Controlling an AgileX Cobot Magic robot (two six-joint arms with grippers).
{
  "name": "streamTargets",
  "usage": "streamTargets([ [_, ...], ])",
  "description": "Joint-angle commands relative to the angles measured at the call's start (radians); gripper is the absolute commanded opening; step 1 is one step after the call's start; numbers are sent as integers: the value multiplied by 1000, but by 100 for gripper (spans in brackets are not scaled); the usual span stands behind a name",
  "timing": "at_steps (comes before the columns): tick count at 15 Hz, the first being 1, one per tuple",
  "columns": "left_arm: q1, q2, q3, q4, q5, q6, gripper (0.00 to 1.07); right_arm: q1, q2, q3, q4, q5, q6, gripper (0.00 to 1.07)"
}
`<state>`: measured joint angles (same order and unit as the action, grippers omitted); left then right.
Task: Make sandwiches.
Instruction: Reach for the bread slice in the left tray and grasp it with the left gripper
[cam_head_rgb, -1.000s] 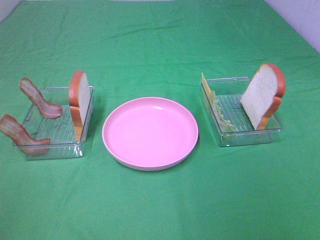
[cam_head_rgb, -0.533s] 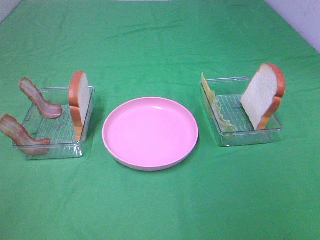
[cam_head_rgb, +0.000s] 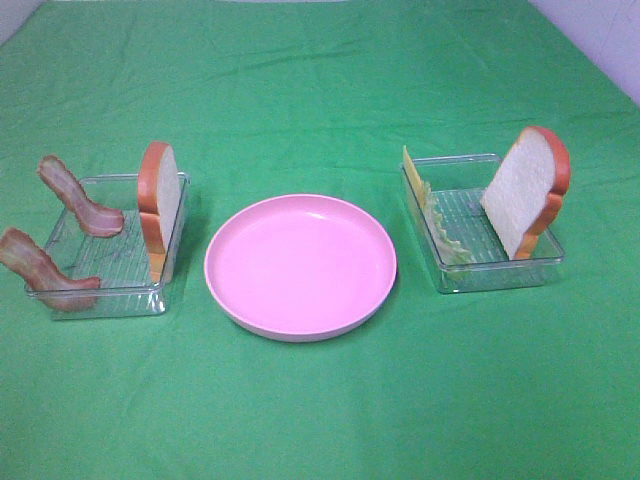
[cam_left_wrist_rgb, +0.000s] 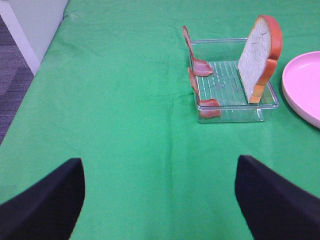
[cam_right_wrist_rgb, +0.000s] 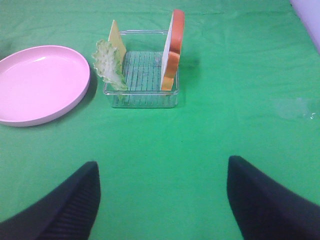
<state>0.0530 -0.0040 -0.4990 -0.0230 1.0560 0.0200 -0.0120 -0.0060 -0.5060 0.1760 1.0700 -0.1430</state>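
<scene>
Your left gripper (cam_left_wrist_rgb: 160, 167) and right gripper (cam_right_wrist_rgb: 162, 165), shown only by the wrist cameras, hang wide open and empty. The left tray (cam_head_rgb: 100, 300) holds bacon (cam_head_rgb: 72, 192) and bread (cam_head_rgb: 160, 200); the right tray (cam_head_rgb: 500, 275) holds cheese (cam_head_rgb: 411, 172), lettuce (cam_head_rgb: 445, 240) and second bread (cam_head_rgb: 520, 190), with the pink plate (cam_head_rgb: 300, 265) between them. All sits on green cloth (cam_head_rgb: 320, 90); the left wrist alone shows, probably, grey floor (cam_left_wrist_rgb: 12, 80).

Lab-like setup, green-clothed table (cam_head_rgb: 320, 60), toy bread (cam_head_rgb: 525, 190), white tabletop beside the cloth
</scene>
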Motion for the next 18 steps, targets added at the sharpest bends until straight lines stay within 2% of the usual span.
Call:
streamTargets([
  [1, 1, -23, 1, -7, -11, 0, 78, -7, -14, 1, -2, -7, -2, 68],
  [4, 1, 1, -19, -5, -36, 1, 78, -7, -14, 1, -2, -7, -2, 68],
  [7, 1, 123, -92, -7, -128, 0, 78, -7, -14, 1, -2, -7, -2, 68],
  [9, 1, 324, -167, -30, -176, -30, 78, -7, -14, 1, -2, -7, -2, 68],
  [13, 1, 735, -348, -170, -183, -20, 78, -7, -14, 1, -2, -7, -2, 68],
  [14, 1, 832, -403, -195, -152, -20, 78, -7, -14, 1, -2, -7, -2, 68],
  [18, -2, 1156, -635, -198, 19, -20, 78, -7, -14, 1, -2, -7, -2, 68],
])
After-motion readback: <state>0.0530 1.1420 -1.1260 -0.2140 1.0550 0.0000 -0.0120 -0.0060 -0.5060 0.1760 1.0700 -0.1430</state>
